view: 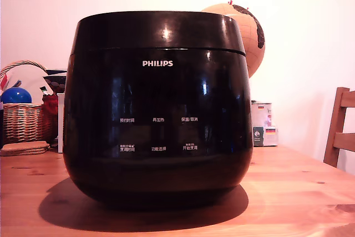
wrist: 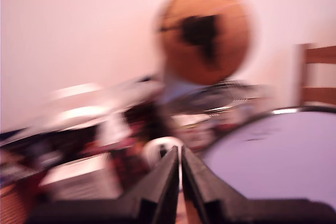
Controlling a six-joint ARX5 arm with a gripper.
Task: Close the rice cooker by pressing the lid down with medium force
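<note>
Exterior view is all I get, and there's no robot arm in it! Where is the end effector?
Observer: Only the wrist view shows the end effector. Its fingers are shut together with nothing between them.
Operator: Is it pushing on the lid?
Observer: The lid sits just beside the fingertips, but that picture is too blurred to tell whether they touch.
Operator: Is anything lying on top of the lid?
Observer: No. The part of its top that shows is smooth, shiny and bare.
</note>
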